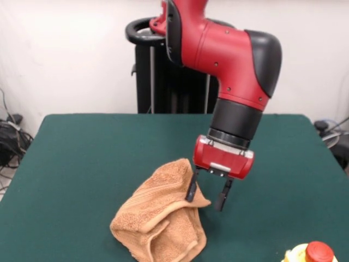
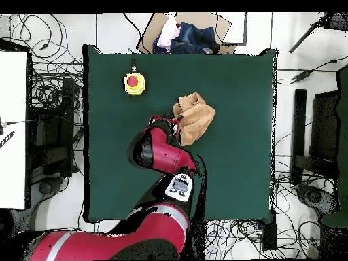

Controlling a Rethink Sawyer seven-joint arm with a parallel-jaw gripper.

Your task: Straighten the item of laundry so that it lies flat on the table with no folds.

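Item: towel (image 1: 158, 226), orange-tan terry; condition crumpled, doubled over itself in a loose heap with a hem curling along its lower edge; location the near half of the table (image 1: 82, 158), a little toward the camera from centre in the front view; in the overhead view (image 2: 194, 117) it lies past the arm's wrist, beside the yellow-and-red button unit (image 2: 134, 83).

Item: gripper (image 1: 207, 196), black fingers below a red housing; condition spread apart, holding nothing that we can confirm; one finger (image 1: 191, 188) rests against the heap's raised right edge, the other (image 1: 223, 195) stands clear of it over bare felt.

Risks, as we judge them: only one finger meets cloth, so closing here may pinch a single thin fold or miss entirely; a grab into the stacked layers would lift the whole bundle, not open it; a sideways pull could drag the heap across the felt toward the button unit (image 1: 311, 254) at the near edge, leaving the folds in place.
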